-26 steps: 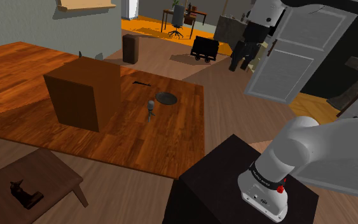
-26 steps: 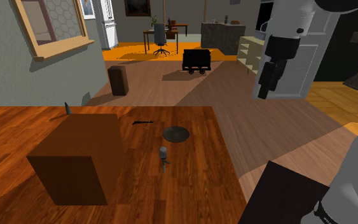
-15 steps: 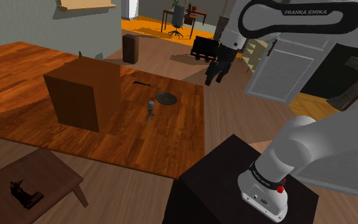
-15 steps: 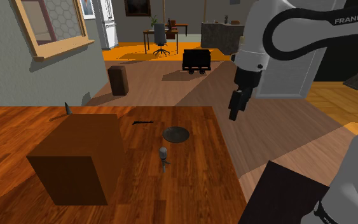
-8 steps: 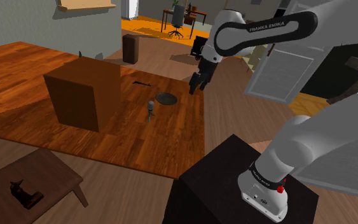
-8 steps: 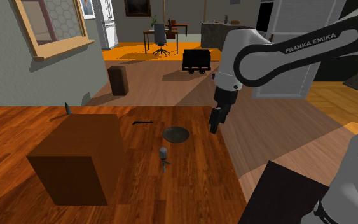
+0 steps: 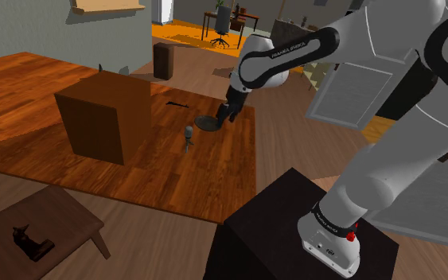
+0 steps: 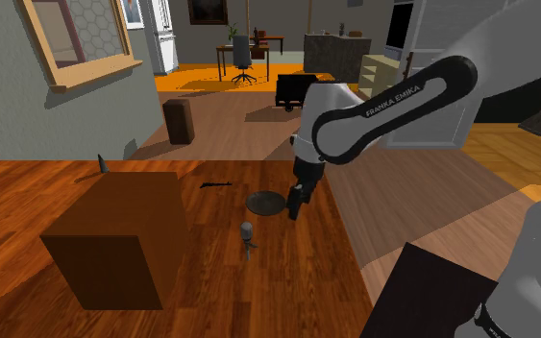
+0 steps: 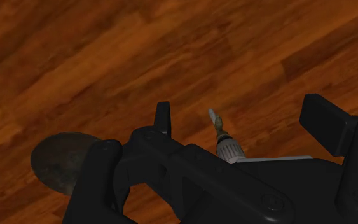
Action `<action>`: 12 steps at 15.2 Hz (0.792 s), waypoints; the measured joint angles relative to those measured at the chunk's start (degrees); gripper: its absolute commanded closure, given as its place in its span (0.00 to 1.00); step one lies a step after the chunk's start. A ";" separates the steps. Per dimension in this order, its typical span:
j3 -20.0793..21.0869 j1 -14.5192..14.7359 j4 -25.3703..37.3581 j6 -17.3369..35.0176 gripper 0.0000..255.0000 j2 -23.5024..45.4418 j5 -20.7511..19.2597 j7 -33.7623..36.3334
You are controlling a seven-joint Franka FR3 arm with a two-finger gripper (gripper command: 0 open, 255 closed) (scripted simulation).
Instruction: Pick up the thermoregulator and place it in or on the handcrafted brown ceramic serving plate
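Arm point(image 7: 294, 52) reaching over the wooden surface point(image 7: 174, 171).
The fingers point(image 7: 224, 118) hang just beside the dark plate point(image 7: 207, 122); the small grey gadget point(image 7: 188, 135) stands nearby.

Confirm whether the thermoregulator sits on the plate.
No, the thermoregulator stands on the wooden table, apart from the plate.

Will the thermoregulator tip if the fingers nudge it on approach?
Probably: the thermoregulator stands upright on a narrow base with a wider head, so it is likely top-heavy. It looks small and rigid, so probably light.
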 measured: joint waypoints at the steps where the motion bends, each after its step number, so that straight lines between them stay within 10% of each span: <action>1: 0.06 0.20 1.03 1.52 0.00 2.41 0.38 -0.67; 12: 2.29 1.55 14.86 12.96 0.00 26.26 3.34 -6.24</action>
